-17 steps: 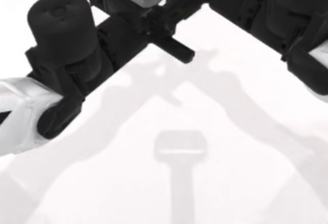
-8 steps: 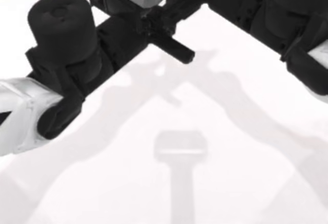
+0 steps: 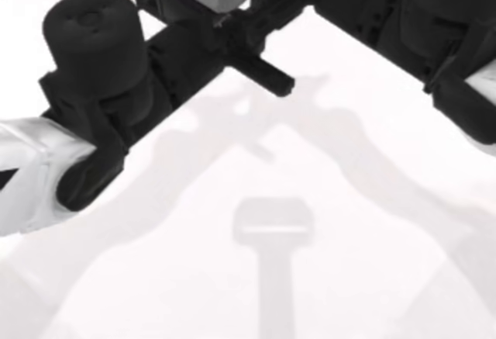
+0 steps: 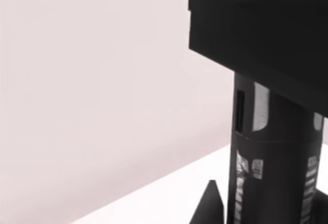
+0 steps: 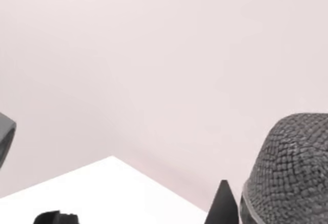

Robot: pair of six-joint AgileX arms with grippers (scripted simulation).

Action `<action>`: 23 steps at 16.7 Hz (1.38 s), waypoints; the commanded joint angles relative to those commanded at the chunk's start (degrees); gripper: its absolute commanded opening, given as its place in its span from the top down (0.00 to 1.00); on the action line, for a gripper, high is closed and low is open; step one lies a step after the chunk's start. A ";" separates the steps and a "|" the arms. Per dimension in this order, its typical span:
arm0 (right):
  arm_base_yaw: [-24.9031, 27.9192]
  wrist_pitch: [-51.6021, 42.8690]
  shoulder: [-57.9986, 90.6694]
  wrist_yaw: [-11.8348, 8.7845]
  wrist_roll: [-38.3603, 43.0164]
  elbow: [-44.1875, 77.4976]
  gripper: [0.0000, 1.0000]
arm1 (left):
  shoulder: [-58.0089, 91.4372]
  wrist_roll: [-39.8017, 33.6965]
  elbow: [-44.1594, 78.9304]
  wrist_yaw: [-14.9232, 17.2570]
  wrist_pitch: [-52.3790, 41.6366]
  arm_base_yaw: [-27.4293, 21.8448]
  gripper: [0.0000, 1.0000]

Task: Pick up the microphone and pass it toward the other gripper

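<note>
Black and slim, the tapered handle of the microphone (image 3: 271, 77) is seen from above jutting out over the far middle of the white worktop (image 3: 372, 223), clear of its surface, at the spot where the left claw (image 3: 232, 40) and the right claw (image 3: 283, 5) are brought together. Its head is hidden in that view by the crowded dark arm parts. The rounded grey head (image 5: 292, 172) is shown only by the right wrist view, close up, with a fine, scale-like mesh. In the left wrist view the handle (image 4: 271, 172) is presented as a glossy black cylinder flecked with pale reflections. Which claw has hold of it, and how far either is opened, cannot be told. A pale grey T-shaped shadow (image 3: 273, 223) is cast on the worktop nearer the camera.
</note>
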 joint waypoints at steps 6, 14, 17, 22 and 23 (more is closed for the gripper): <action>0.00 0.00 0.00 0.00 0.00 0.00 1.00 | 0.00 0.00 0.00 0.00 0.00 0.00 0.02; 0.00 0.00 0.00 0.00 0.00 0.00 1.00 | 0.00 0.00 0.00 0.00 0.00 0.00 0.00; -0.54 0.02 -1.15 0.30 -0.26 0.37 1.00 | -0.19 1.01 -1.79 -1.26 -0.25 1.23 0.00; -4.61 -0.02 -4.90 -4.09 0.16 -3.18 1.00 | -10.87 0.96 -9.81 -0.23 -2.56 3.33 0.00; -5.41 0.00 -5.65 -4.98 0.13 -3.86 1.00 | -13.09 0.92 -11.51 0.05 -3.02 3.71 0.00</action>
